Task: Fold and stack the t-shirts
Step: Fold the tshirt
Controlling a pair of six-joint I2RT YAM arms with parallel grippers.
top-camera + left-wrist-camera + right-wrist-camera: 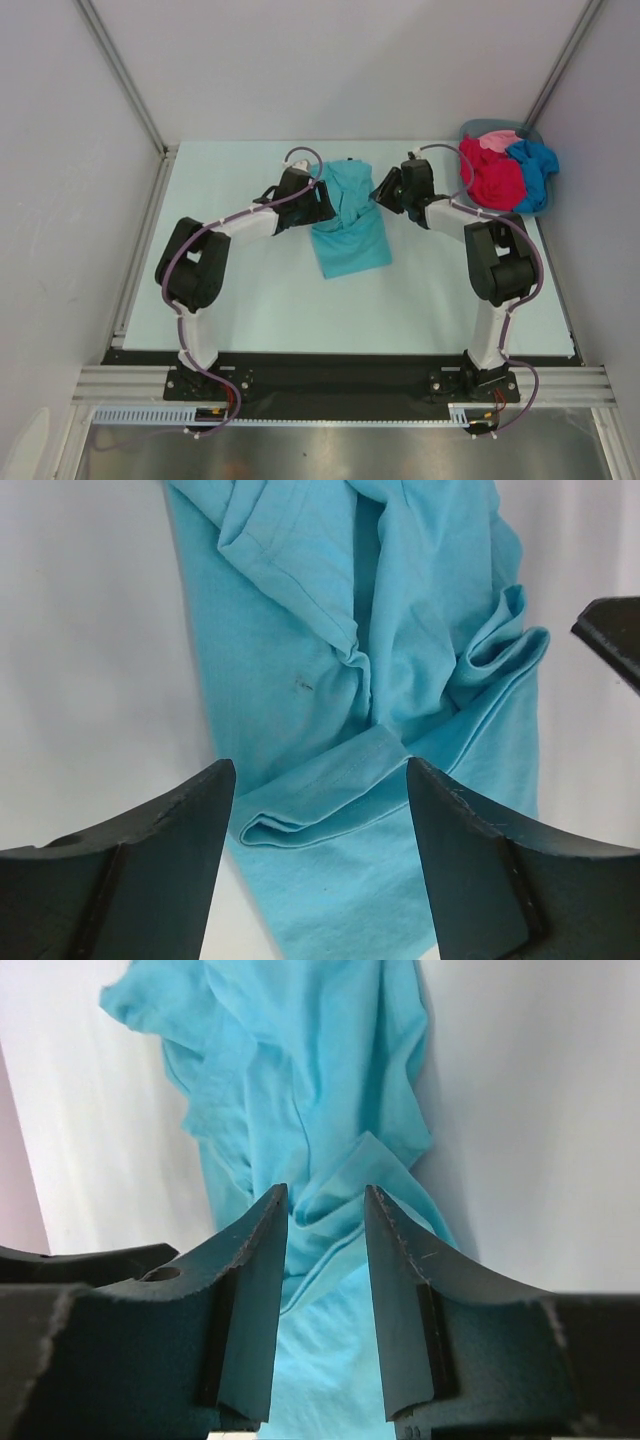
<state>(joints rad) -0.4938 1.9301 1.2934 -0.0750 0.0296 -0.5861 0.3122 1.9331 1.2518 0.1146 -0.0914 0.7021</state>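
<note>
L gripper (320, 772): jaws spread wide, nothing between the pads, held just over the teal t-shirt (400, 660). A hemmed fold of the cloth lies in the gap betw. the two fingers (180, 830). A small dark speck shows on the fabric further up. The tip of the other arm's finger pokes in at the right edge of the L wrist view.

R gripper (325, 1195): jaws nearly closed w/ a narrow slot left, no cloth seen clamped. A ridge of bunched teal fabric sits right beyond the tips. Can't tell if the tips touch it.

From the top cam, the teal tee lies crumpled lengthwise near the mid-back of the white table (250, 290), upper part rumpled, lower part flatter. The L gripper is at its left edge and the R gripper at its upper right, one on each side.

Other tees are in the grey-blue basket (500, 124) at the back right corner, well apart from the teal one: red t-shirt (490, 175) heaped over the front, pink t-shirt (497, 141) behind it, blue t-shirt (535, 160) to the right, draping over the rim.
</note>
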